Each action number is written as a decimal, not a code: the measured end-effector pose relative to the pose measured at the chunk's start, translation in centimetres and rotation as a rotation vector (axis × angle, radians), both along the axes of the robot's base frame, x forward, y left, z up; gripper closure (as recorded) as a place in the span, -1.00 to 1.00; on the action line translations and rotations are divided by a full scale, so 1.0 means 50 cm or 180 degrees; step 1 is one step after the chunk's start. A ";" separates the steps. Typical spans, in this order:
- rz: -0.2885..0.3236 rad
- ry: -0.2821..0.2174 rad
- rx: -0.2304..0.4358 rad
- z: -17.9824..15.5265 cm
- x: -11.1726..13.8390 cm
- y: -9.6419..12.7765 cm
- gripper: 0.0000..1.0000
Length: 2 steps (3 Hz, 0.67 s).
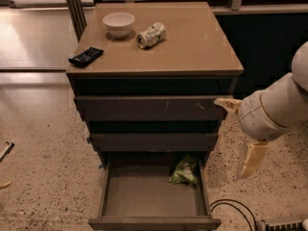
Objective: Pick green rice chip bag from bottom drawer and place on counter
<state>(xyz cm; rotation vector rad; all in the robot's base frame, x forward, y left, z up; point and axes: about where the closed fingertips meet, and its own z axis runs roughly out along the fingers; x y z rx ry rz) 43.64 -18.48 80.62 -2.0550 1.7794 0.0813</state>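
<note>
Arm enters from the right edge at mid-height, white forearm angled down and left. Gripper (230, 137) sits just beside the cabinet's right side, level with the upper two drawers. Jaws apart: one cream finger points left at the top drawer's end, the other points down toward the floor. Green rice chip bag (184, 171) lies in the back right corner of the open bottom drawer (153, 222). Tabletop (192, 47) carries a bowl (119, 23), a can (151, 35) and a black packet (85, 56).
</note>
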 end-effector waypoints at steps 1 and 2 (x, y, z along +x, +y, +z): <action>0.0229 -0.0092 -0.0059 -0.002 0.000 0.001 -1.00; 0.0229 -0.0092 -0.0059 -0.002 0.000 0.001 -1.00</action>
